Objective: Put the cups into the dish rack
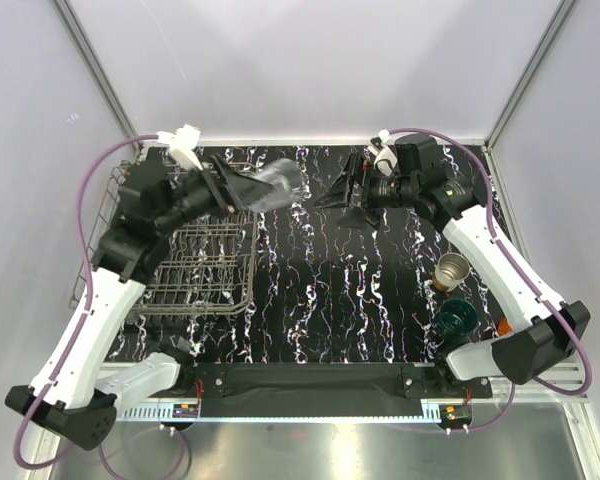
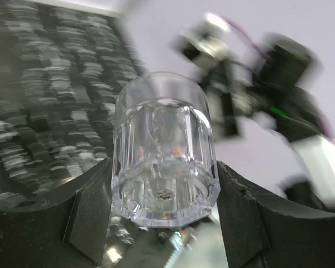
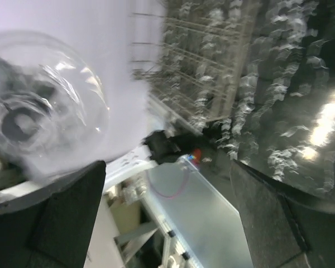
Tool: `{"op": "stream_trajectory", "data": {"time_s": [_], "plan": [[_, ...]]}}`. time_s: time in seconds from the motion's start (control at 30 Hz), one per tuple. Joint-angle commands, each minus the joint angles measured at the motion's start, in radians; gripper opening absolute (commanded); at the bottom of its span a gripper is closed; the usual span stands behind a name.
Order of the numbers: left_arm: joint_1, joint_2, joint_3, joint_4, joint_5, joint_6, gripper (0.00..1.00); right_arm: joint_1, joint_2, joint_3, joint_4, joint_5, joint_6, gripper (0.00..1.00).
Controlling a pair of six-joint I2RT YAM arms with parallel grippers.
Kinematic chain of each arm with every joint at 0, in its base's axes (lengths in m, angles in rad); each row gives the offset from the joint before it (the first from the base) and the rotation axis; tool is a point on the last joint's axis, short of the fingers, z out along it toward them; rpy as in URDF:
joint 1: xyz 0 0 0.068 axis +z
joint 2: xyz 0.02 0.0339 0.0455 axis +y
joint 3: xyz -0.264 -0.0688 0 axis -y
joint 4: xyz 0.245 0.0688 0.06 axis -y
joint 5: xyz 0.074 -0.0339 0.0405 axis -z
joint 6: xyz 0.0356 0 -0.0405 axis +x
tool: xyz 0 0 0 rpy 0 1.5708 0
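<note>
We see no cup in the dish rack yet. Our left jaws grip a clear cup in the air beside the rack. Our right jaws are wide apart, holding nothing. A pale cup and a dark green cup wait on the bench.

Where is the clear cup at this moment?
In the top view the clear cup sits gripped in the left pincer, just right of the far corner of the dish rack, facing the open right pincer.
</note>
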State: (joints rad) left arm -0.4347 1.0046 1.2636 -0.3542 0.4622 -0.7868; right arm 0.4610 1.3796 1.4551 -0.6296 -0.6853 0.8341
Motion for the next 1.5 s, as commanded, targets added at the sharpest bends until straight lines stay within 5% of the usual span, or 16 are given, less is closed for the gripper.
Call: {"op": "stream_trajectory", "data": {"time_s": [0.0, 0.13, 0.4, 0.6, 0.77, 0.97, 1.47], "plan": [[0.143, 0.035, 0.101, -0.237, -0.160, 0.111, 0.00, 0.001, 0.035, 0.100, -0.330, 0.268, -0.193, 1.00], [0.284, 0.141, 0.175, -0.431, -0.275, 0.233, 0.00, 0.001, 0.087, 0.103, -0.438, 0.455, -0.274, 1.00], [0.402, 0.354, 0.163, -0.330, -0.332, 0.368, 0.00, -0.001, 0.159, -0.056, -0.328, 0.478, -0.276, 1.00], [0.459, 0.619, 0.396, -0.419, -0.365, 0.455, 0.00, 0.001, 0.249, -0.108, -0.269, 0.437, -0.245, 1.00], [0.476, 0.802, 0.595, -0.531, -0.395, 0.497, 0.00, -0.001, 0.260, -0.117, -0.265, 0.556, -0.305, 1.00], [0.491, 0.975, 0.704, -0.580, -0.395, 0.532, 0.00, 0.002, 0.127, -0.188, -0.240, 0.630, -0.371, 1.00], [0.439, 1.111, 0.763, -0.606, -0.399, 0.459, 0.00, 0.008, -0.175, -0.242, -0.357, 0.794, -0.425, 1.00]]}}
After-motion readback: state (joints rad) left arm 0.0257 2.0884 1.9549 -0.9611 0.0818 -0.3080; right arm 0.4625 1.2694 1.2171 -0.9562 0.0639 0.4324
